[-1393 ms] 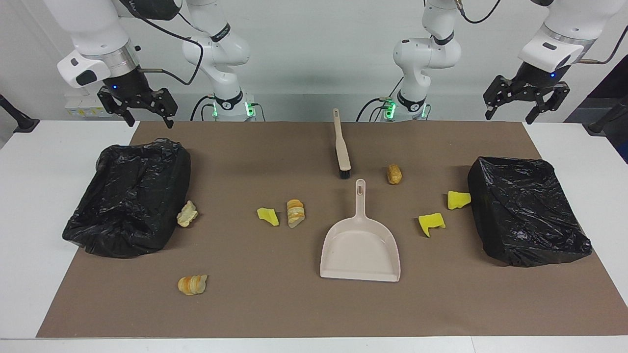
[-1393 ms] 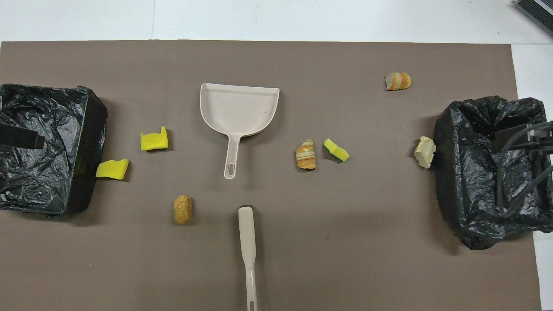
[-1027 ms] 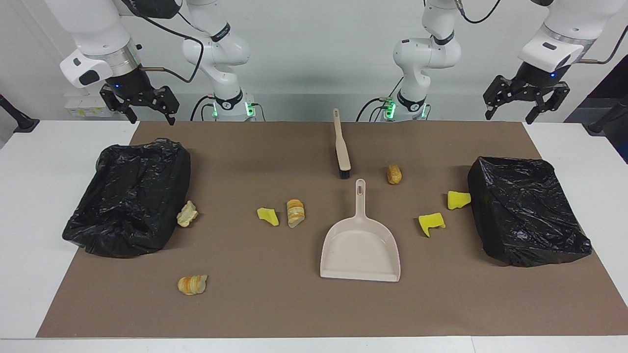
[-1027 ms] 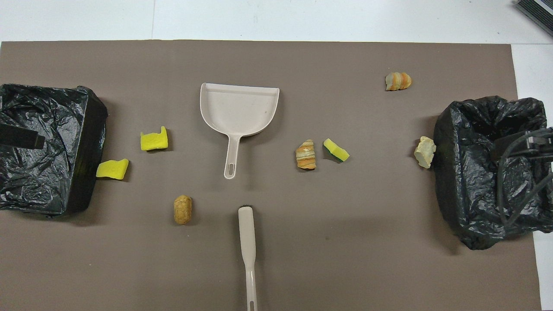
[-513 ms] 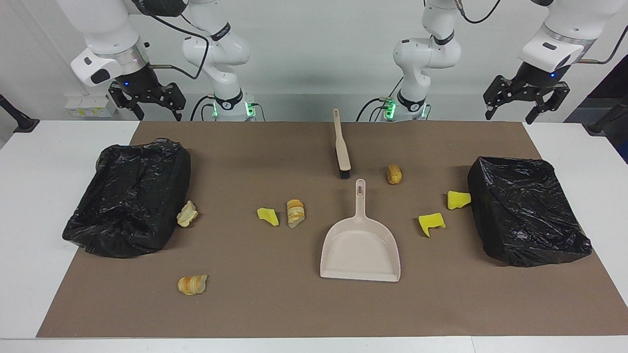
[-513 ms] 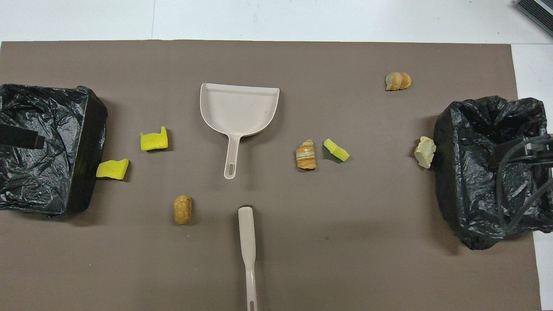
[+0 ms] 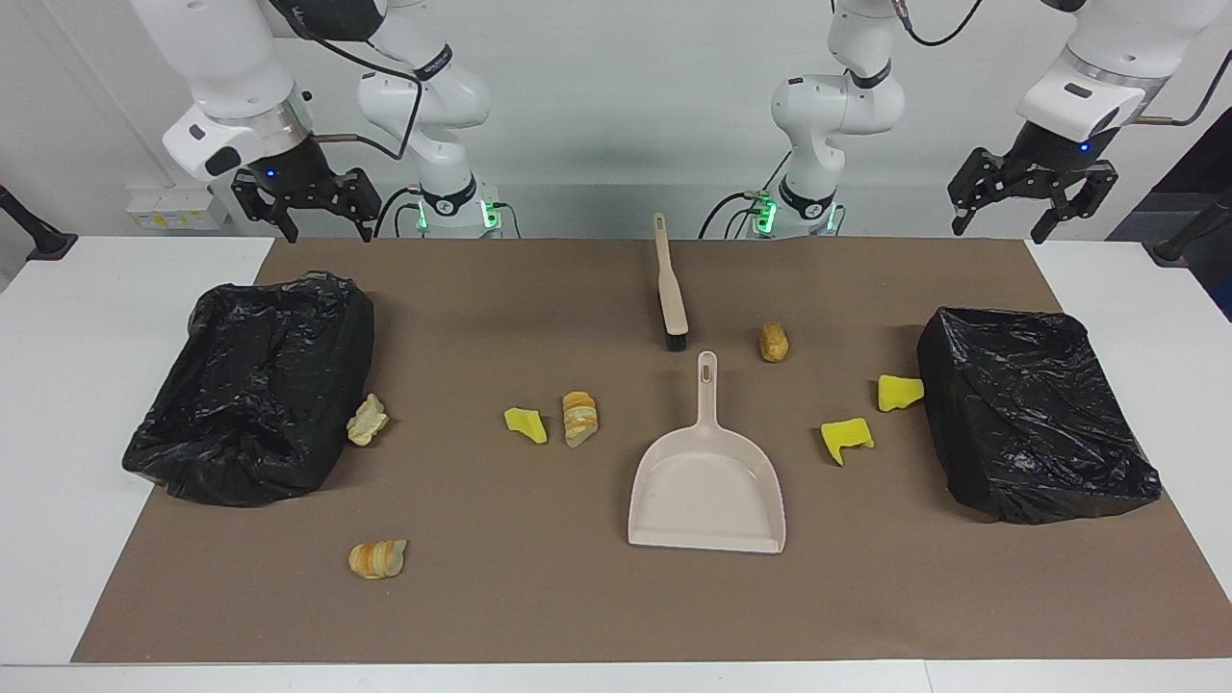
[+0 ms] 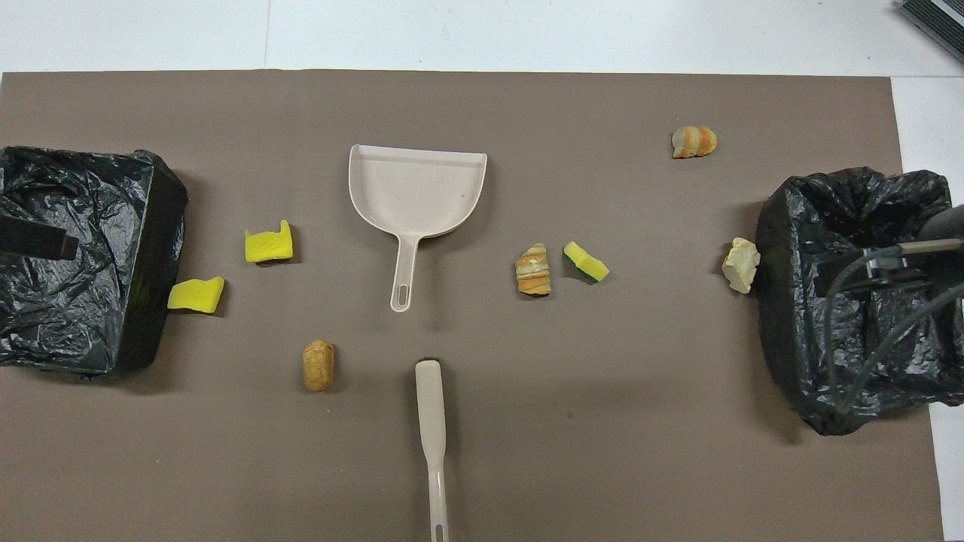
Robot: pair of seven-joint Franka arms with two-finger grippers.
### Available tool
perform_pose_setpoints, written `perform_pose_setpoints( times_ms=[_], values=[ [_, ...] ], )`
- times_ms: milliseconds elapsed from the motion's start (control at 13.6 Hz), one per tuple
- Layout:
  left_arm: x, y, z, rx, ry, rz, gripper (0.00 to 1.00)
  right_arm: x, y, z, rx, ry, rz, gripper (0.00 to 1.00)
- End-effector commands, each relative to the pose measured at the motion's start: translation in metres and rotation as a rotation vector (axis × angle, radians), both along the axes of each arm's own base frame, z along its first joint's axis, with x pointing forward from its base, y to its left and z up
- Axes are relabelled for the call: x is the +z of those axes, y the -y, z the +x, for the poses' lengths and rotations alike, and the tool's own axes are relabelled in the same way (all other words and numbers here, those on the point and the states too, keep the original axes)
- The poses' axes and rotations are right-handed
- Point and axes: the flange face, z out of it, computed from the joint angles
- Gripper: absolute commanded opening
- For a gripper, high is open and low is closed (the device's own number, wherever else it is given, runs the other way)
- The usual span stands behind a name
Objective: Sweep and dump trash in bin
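Facing and overhead cameras, half-turned apart, share the mat (image 7: 539, 308).

No readable text, label, brand, number or sign is showing anywhere in either view.

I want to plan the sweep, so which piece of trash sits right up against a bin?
The pale bread lump, touching the black-bagged bin at the right arm's end. The nearest yellow sponge chunk to the other bin sits right up against it too.
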Motion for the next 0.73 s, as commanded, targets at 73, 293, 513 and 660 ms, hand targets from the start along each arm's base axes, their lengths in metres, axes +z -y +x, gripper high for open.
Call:
perform_pose_setpoints(
  times_ms=[73, 293, 513, 660],
  values=[
    [0.004, -0.003, -0.003, -0.003, -0.007, 0.017, 1.00, -0.022, -0.043, 0.020, 0.033, 0.014, 0.017, 1.00],
    [0.004, -0.003, -0.003, -0.002, -0.007, 0.017, 1.00, -0.046, -0.083, 0.042, 0.011, 0.020, 0.017, 1.00],
    [0.004, 0.001, -0.003, -0.003, -0.011, 0.017, 1.00, -0.078, -0.121, 0.061, -0.037, 0.025, 0.077, 1.00],
    [0.004, 0.006, -0.007, -0.016, -0.025, 0.018, 1.00, -0.097, -0.158, 0.070, -0.072, 0.057, 0.085, 1.00]
  ],
)
